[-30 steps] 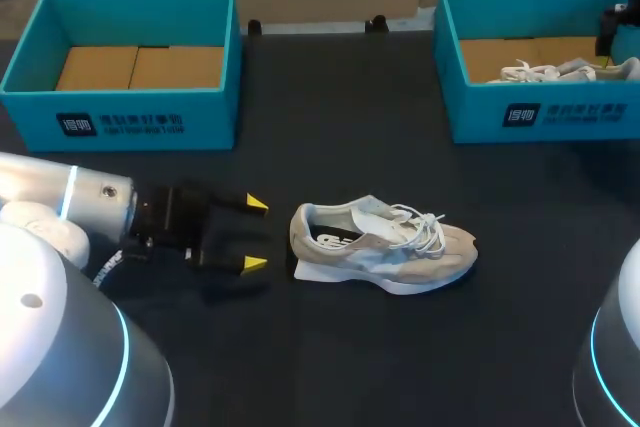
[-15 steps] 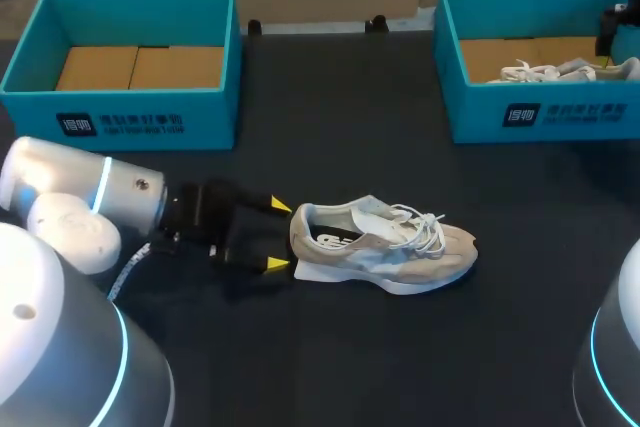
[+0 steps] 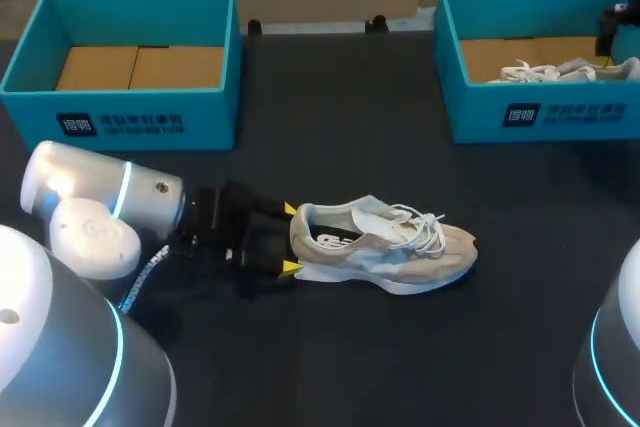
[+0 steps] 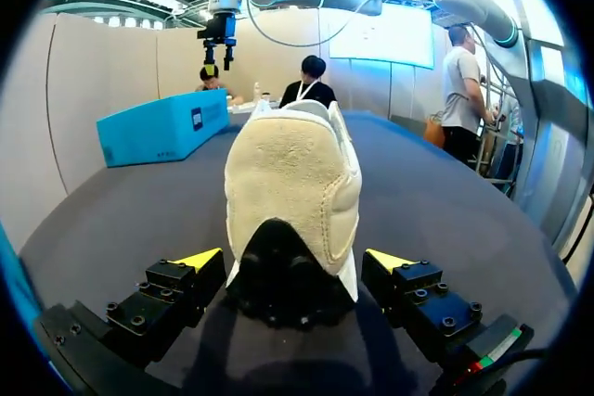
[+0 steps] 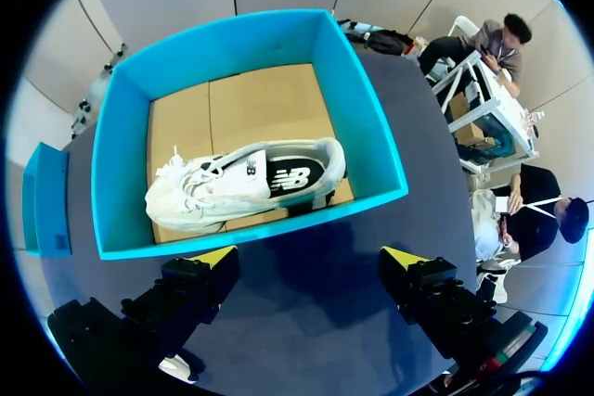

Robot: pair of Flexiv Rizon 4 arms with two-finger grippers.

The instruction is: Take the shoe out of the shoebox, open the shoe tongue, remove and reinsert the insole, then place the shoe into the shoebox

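Observation:
A beige sneaker with white laces stands on the black table, heel to the left and toe to the right. My left gripper is open at the heel, one yellow tip on each side. In the left wrist view the suede heel sits between the fingers of that gripper, with small gaps on both sides. My right gripper hangs open above the right teal shoebox, where a second, white sneaker lies on the cardboard floor.
An empty teal shoebox stands at the back left. The right shoebox with the white sneaker stands at the back right. Black tabletop lies bare between the boxes and in front of the shoe.
My left gripper has slid to the right along the table, from well short of the shoe to around its heel. The shoe and the right arm have not moved.

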